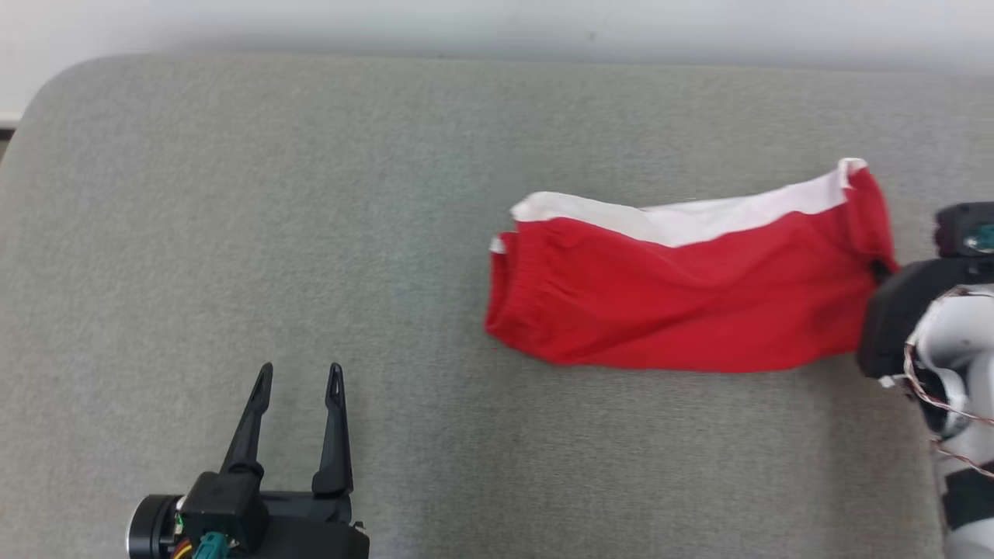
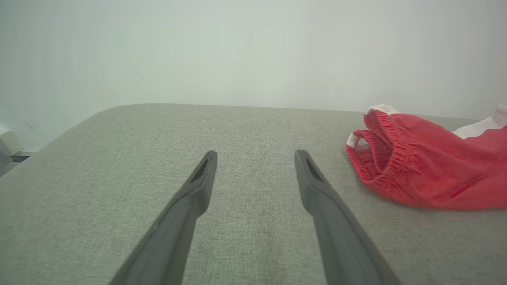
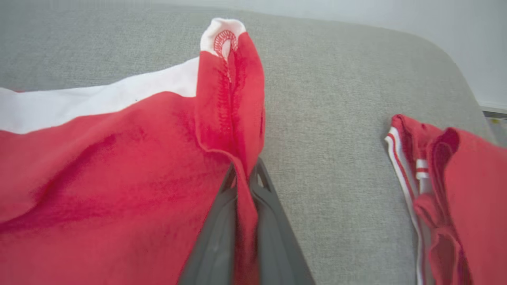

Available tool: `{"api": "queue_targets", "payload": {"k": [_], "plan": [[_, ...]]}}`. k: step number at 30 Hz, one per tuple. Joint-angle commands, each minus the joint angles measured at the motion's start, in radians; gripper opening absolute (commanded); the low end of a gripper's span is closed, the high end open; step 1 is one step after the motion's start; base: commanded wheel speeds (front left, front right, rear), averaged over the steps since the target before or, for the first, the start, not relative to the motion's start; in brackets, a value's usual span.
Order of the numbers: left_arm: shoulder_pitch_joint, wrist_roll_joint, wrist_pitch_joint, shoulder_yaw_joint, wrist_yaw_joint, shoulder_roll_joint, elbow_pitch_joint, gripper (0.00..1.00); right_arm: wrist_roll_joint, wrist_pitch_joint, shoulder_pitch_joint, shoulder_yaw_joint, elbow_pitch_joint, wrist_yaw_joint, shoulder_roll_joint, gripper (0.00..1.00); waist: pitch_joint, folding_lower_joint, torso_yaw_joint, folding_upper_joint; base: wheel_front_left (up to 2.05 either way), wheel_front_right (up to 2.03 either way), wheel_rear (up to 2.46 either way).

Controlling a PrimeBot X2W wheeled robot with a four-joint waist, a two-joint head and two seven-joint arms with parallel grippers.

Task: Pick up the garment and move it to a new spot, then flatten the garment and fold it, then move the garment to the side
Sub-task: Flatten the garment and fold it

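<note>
Hovering low over the near edge of the grey fabric-covered counter (image 1: 233,194), left of its middle, the left end effector (image 1: 299,376) points its two long dark fingers toward the far edge. They are spread wide with bare grey cloth between them and nothing in their grip.

At the right edge, a little farther in, the pale right forearm (image 1: 943,341) enters from the side. Its dark wrist is turned leftward, toward the middle of the counter. The right end effector (image 3: 242,178) is closed tight, pinching a fold of cloth at the right end of the red fabric garment with a white band (image 1: 683,303). In the right wrist view the stitched hem stands up just past the fingertips.

The garment lies across the right half of the counter, about midway between near and far edges. Its gathered elastic opening faces left, well apart from the left end effector, and the white band runs along its far side.

A second red garment with white striped trim (image 3: 455,190) lies near the right edge.
</note>
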Motion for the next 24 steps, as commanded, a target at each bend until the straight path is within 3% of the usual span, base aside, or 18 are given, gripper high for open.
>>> {"api": "queue_targets", "payload": {"k": [1, 11, 19, 24], "plan": [[0.013, 0.003, -0.002, 0.004, -0.004, -0.003, 0.003, 1.0, -0.016, -0.006, 0.017, -0.005, -0.013, 0.0, 0.003, 0.0, -0.029, 0.0, -0.031, 0.0, 0.0, 0.0, 0.0], [0.022, -0.009, -0.003, -0.006, -0.011, -0.007, 0.023, 1.0, -0.081, -0.055, 0.051, -0.053, -0.122, 0.0, 0.01, 0.0, -0.061, 0.0, -0.051, 0.0, 0.0, 0.0, 0.0], [0.029, -0.026, -0.003, -0.007, -0.008, -0.009, 0.028, 1.0, -0.035, -0.028, 0.042, 0.099, -0.177, 0.0, 0.044, 0.0, -0.076, 0.0, -0.026, 0.0, 0.0, 0.0, 0.0], [0.027, -0.034, -0.003, -0.009, -0.005, -0.009, 0.032, 1.0, -0.005, -0.024, -0.001, 0.201, -0.135, 0.0, 0.089, 0.0, -0.077, 0.0, -0.004, 0.0, 0.0, 0.0, 0.0]]}}
